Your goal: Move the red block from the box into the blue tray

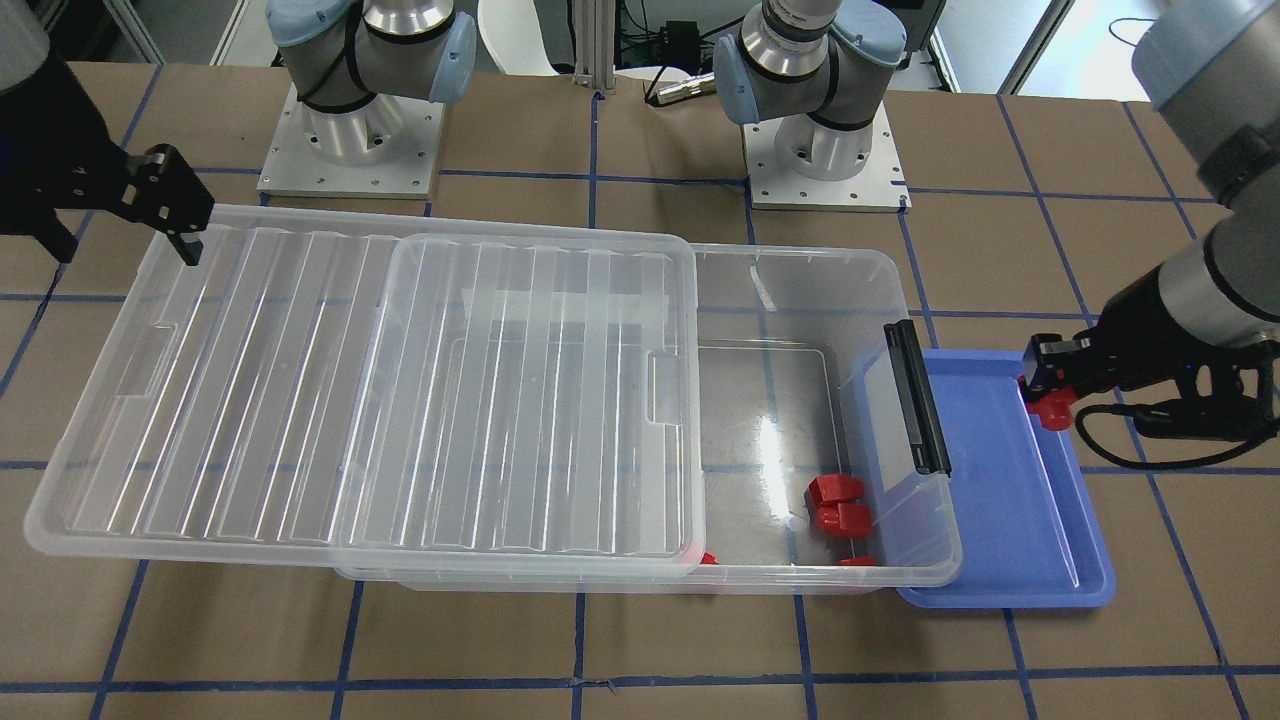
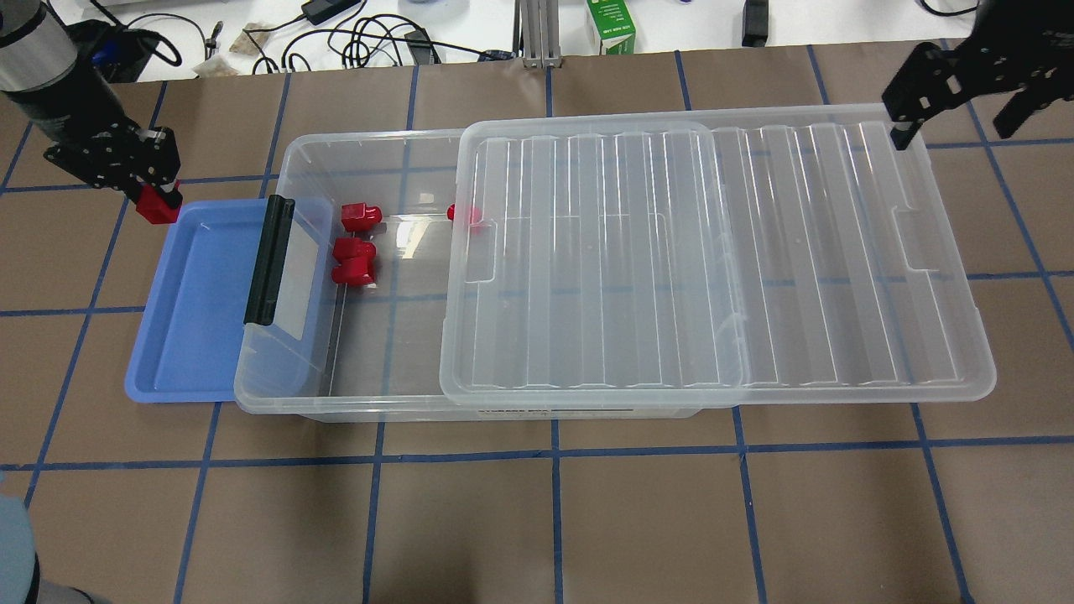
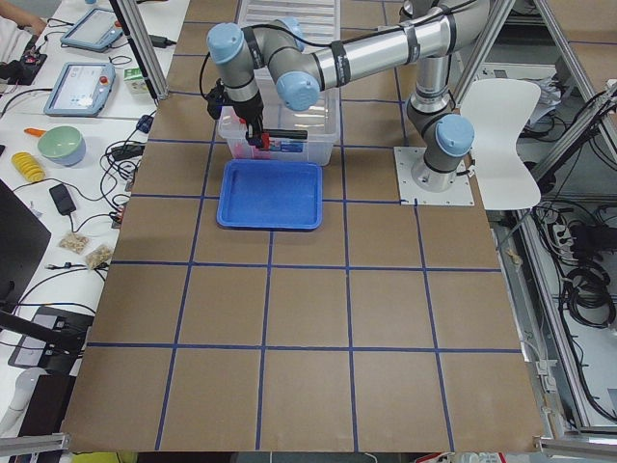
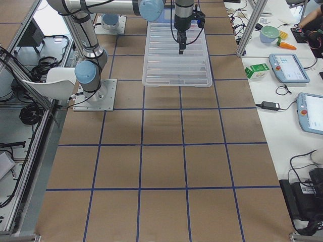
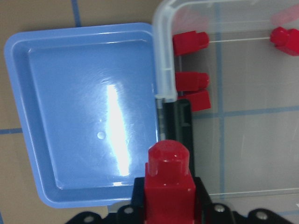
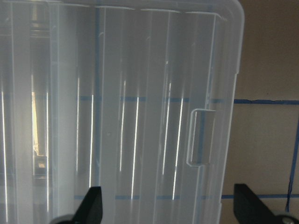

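My left gripper (image 2: 153, 195) is shut on a red block (image 2: 157, 207) and holds it high above the far left corner of the blue tray (image 2: 189, 335). The left wrist view shows the block (image 5: 168, 182) between the fingers, stub pointing out, over the tray (image 5: 84, 116). The clear box (image 2: 336, 401) overlaps the tray's right side; its black latch (image 2: 268, 260) lies over the tray. Three more red blocks (image 2: 357, 252) lie in the box's open end. My right gripper (image 2: 956, 122) is open above the far right corner of the lid (image 2: 713, 252).
The ribbed lid is slid to the right, covering most of the box and overhanging its right end. In the front view the tray (image 1: 1000, 520) sits at the right and the lid (image 1: 350, 400) at the left. Cables and a green carton (image 2: 611, 25) lie beyond the table's far edge.
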You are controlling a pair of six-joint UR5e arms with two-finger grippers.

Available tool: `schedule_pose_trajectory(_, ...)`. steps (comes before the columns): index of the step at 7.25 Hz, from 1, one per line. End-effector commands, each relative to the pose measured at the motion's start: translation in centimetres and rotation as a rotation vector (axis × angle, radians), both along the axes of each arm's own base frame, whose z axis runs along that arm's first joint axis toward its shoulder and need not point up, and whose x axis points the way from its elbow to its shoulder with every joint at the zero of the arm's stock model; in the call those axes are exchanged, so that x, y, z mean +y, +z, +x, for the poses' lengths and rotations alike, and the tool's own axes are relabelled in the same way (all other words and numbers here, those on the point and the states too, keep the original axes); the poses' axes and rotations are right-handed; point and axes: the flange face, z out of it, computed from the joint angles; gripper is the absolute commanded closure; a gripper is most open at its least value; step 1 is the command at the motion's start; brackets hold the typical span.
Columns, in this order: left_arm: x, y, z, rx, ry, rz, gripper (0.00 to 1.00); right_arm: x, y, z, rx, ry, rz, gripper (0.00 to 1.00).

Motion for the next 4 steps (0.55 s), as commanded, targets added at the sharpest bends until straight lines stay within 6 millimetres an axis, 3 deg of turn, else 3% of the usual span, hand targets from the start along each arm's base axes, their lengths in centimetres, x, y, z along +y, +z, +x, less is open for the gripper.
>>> schedule_pose_trajectory(1,-0.7,-7.5,2.7,0.009,0.023,0.009,1.0,1.6,0.6,-8.0,0.002,0.116,0.02,0.0)
schedule_pose_trajectory(3,-0.4,-13.8,2.6,0.002,0.031,-0.006,1.0,2.8,-0.1,-13.4,-0.01,0.116,0.031,0.0)
schedule_pose_trajectory(4,0.2,-16.0,2.3,0.011,0.034,0.016,1.0,3.2,-0.2,-14.8,-0.015,0.103,0.025,0.0)
